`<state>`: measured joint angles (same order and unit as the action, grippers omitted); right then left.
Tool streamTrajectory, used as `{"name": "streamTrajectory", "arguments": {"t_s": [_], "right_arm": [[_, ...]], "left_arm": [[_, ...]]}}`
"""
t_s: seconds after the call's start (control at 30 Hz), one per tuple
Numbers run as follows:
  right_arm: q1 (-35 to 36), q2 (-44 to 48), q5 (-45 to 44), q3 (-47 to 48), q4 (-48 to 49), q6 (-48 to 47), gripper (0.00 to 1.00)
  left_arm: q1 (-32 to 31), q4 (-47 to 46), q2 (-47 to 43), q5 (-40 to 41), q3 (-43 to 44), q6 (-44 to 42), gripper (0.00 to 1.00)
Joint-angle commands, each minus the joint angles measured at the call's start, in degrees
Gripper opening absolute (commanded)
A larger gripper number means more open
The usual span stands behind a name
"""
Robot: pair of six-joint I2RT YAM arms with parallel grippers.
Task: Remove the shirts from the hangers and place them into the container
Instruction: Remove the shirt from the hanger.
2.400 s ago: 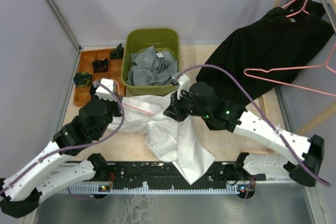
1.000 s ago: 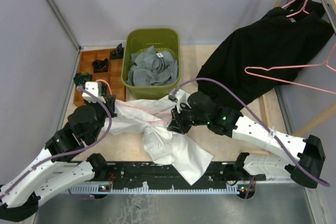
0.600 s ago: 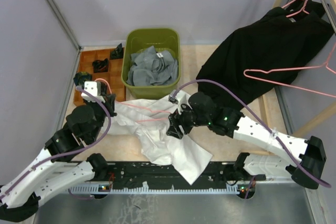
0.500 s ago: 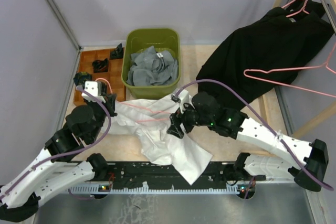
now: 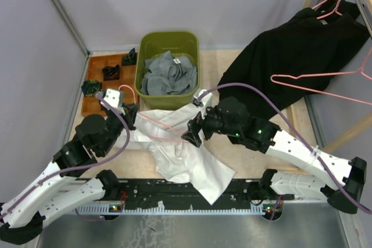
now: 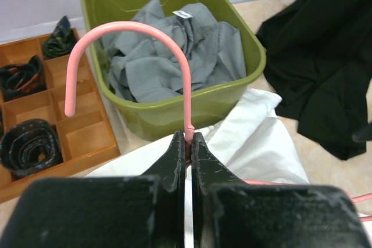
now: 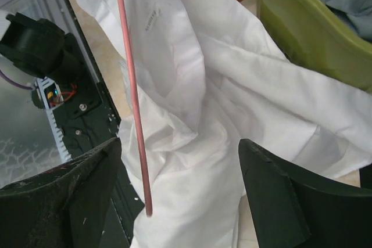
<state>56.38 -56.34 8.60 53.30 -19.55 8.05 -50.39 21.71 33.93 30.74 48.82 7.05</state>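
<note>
A second ago the right hand (image 5: 193, 133) was pinched into a bunch of the white shirt (image 5: 186, 158). Now it has let go, and its fingers stand wide apart well above the cloth, holding nothing. The shirt has slumped looser and flatter across the bench (image 5: 215, 68). The left hand (image 6: 187, 140) has shifted a little towards the tub and is still clamped tight on the neck of the pink hanger (image 6: 131, 25), just under its hook.

The white shirt lies crumpled between the two arms, its far edge touching the near wall of the green tub (image 5: 168, 35) and its tail trailing to the bench's near edge. The hanger's wire runs across its folds. A grey shirt (image 5: 168, 74) is heaped inside the tub. The black shirts (image 5: 290, 56) hang at the far right.
</note>
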Motion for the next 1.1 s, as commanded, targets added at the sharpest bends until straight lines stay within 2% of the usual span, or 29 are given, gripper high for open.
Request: {"name": "streamTrajectory", "arguments": {"t_s": [0.0, 0.13, 0.27, 0.4, 0.53, 0.7, 0.83, 1.07], "right_arm": [[0.10, -3.87, 3.96, 7.47, 0.43, -0.42, 0.82], [0.12, -6.87, 8.30, 8.74, 1.77, 1.70, 0.80], [0.14, -9.56, 11.33, 8.71, 5.27, 5.40, 0.79], [0.67, -12.50, 11.81, 8.28, 8.35, 9.66, 0.77], [2.05, -15.62, 7.03, 9.02, 7.56, 11.08, 0.77], [2.07, -18.27, 9.17, 10.16, 8.75, 13.56, 0.72], [2.07, -19.12, 9.91, 10.29, 12.19, 15.88, 0.61], [2.07, -20.03, 7.03, 10.10, 12.82, 16.91, 0.27]], "left_arm": [[0.21, -3.17, 2.01, -8.26, 0.58, -3.13, 0.00], [0.21, -3.38, 4.31, -12.00, 1.09, -3.62, 0.00], [0.18, -3.69, 6.13, -12.24, 1.42, -2.68, 0.00], [0.20, -4.32, 6.66, -12.37, 1.07, -1.87, 0.00], [0.21, -4.19, 6.41, -12.97, 0.93, -2.18, 0.00], [0.21, -4.14, 6.36, -16.56, 0.75, -3.03, 0.00], [0.21, -4.01, 7.69, -18.83, 0.97, -3.00, 0.00], [0.21, -5.19, 8.06, -21.35, 1.11, -3.08, 0.00]]}}
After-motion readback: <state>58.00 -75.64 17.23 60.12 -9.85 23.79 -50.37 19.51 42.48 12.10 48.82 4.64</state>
